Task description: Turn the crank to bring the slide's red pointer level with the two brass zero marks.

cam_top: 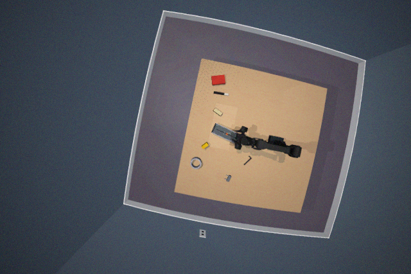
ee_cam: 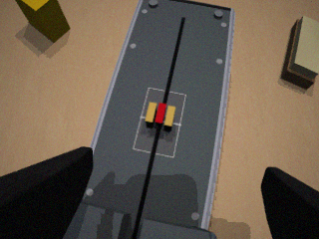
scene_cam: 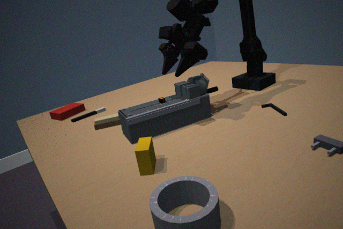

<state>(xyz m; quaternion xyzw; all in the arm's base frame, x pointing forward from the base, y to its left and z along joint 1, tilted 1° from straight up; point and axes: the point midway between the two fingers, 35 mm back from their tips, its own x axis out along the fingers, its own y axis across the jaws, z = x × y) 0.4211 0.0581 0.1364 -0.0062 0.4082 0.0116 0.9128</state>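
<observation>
Dark blue walls are surrounding a tan worktop on which a grey slide machine is lying lengthwise, its crank end facing the arm's base. On the machine's top, a red pointer is sitting on the dark centre slot, flanked closely by two brass marks; in the wrist view the three are lining up level with one another. A black crank handle is sticking out from the raised block at the machine's near end.

Above that block, the gripper is hovering in the air, touching nothing, with its fingers standing wide apart and holding nothing; in the wrist view they are showing as dark shapes at the two lower corners.

Around the machine, a yellow block is standing upright just in front, a beige block is lying at the far end, and a red block and a black marker are lying beyond it. A grey ring is sitting nearest the exterior camera, a black hex key is lying near the base, and a grey two-pronged piece is lying at the right edge.
</observation>
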